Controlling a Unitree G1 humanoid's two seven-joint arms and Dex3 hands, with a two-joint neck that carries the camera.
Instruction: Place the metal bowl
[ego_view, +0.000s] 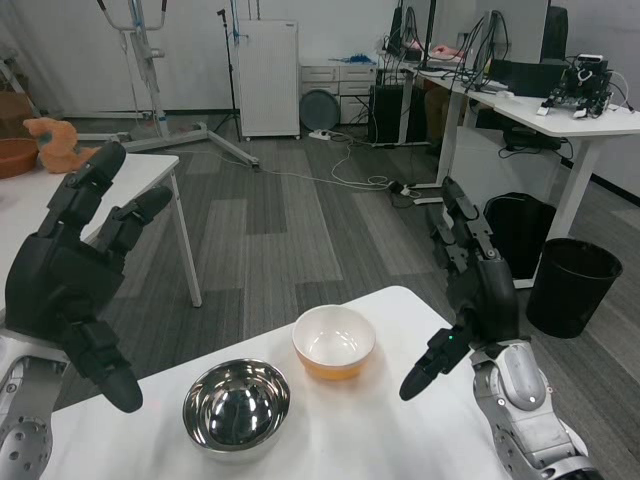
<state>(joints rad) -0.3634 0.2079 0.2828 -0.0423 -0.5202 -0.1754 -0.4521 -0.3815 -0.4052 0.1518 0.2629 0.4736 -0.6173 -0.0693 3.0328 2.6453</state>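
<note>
A shiny metal bowl (236, 408) stands upright on the white table (390, 440), near its front left. Just behind and to its right sits an orange bowl with a white inside (334, 341), close to the metal one. My left hand (70, 275) is raised above the table's left side, fingers spread, holding nothing. My right hand (472, 292) is lifted at the right of the orange bowl, fingers apart and empty, its thumb pointing down toward the table.
The table's far edge runs just behind the orange bowl. A second white table (30, 195) at the left carries an orange toy (57, 142) and a brown basket (17, 155). A black bin (568, 284) and desks stand at the right.
</note>
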